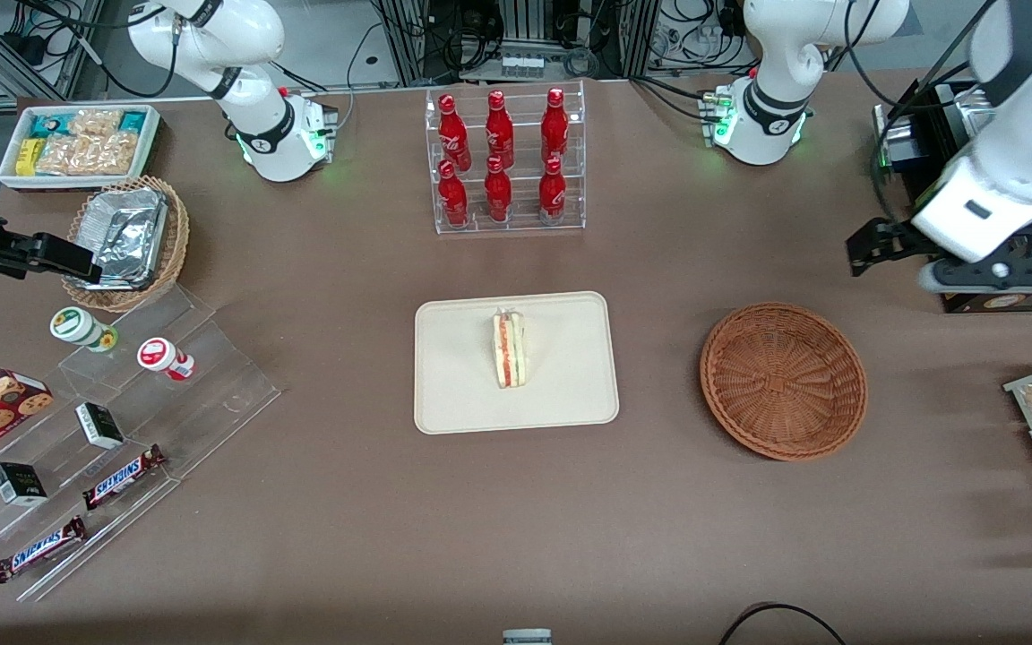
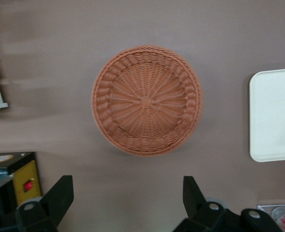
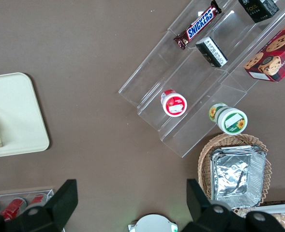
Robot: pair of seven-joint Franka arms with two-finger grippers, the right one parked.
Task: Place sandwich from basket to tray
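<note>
Resting triangular sandwich on tray, claw open

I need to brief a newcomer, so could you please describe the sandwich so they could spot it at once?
Find the cream tray at the table's middle, nearer the camera than the red bottles. The sandwich lies on it: a pale wedge with red and green layers, the only thing there. The open pincer hangs above the empty basket.
</note>
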